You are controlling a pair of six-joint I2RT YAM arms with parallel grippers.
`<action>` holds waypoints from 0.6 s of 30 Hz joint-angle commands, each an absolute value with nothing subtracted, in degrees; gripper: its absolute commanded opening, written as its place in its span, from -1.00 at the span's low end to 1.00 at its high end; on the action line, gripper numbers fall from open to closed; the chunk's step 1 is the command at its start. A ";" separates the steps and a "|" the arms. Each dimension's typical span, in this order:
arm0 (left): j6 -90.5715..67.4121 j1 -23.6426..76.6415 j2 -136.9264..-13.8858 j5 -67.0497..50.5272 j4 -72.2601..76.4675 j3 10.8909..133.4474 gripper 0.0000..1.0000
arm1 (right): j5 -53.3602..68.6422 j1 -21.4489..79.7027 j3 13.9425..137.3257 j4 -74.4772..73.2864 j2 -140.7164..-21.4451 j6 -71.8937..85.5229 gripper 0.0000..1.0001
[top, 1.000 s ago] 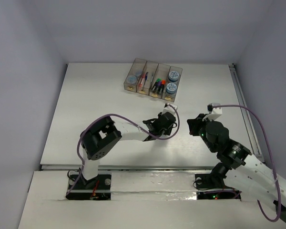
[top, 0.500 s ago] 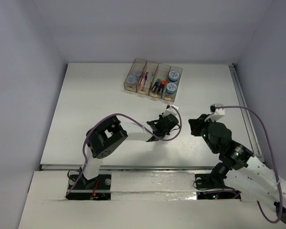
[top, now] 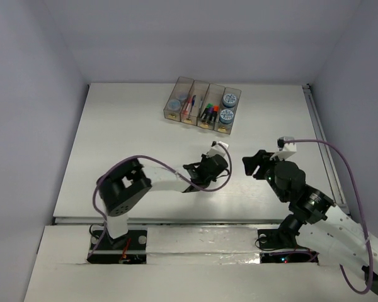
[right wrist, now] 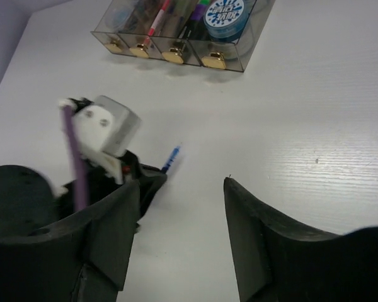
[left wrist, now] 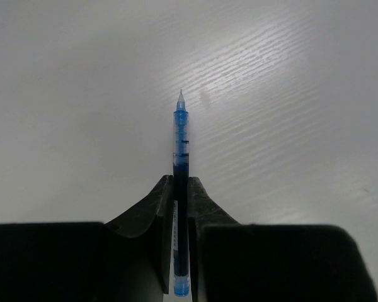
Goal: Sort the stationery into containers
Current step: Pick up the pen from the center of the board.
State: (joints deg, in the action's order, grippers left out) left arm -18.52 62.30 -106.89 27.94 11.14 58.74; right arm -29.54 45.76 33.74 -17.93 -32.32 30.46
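Left wrist view: the left pincer [left wrist: 181,189] is closed on the rear half of a thin blue pen [left wrist: 180,141], above the middle of the bench [top: 113,138]. Nearby the right pincer [right wrist: 183,185] gapes empty. With the bins [top: 198,85] by the far edge, so slim a pen may swivel or slip when carried, or snag a narrow wall.

A thin blue pen [left wrist: 180,135] with a translucent barrel is pinched lengthwise in the closed left end effector [left wrist: 180,185]. Its pointed tip sticks out ahead over the desk [top: 126,126], well apart from the containers [top: 171,116]. These are four narrow smoky translucent bins joined side by side at the desk's far middle, each with a tan end piece. The leftmost holds two blue-grey rolls [top: 174,104], the next pens [top: 189,104], the third green, orange and purple highlighters [top: 208,111], and the rightmost two rolls [top: 227,115].
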 commanded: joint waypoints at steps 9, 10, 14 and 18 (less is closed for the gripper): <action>-22.06 57.40 -63.31 31.29 6.42 49.05 -1.00 | -18.12 45.53 33.57 -4.41 -43.74 32.25 -1.00; -22.06 56.70 -61.02 31.29 5.37 48.43 -1.00 | -16.45 45.53 33.84 -3.00 -46.64 32.95 -1.00; -22.85 53.88 -49.96 31.64 -1.56 46.32 -1.00 | -8.01 45.53 34.36 8.93 -63.67 36.73 -1.00; -23.90 53.35 -43.25 30.94 -5.35 45.26 -1.00 | -8.96 47.54 39.36 11.86 -75.72 37.18 -0.55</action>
State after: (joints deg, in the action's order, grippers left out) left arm -22.46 53.52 -46.26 31.09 0.05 46.28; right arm -11.53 46.30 34.37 3.22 -70.30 35.99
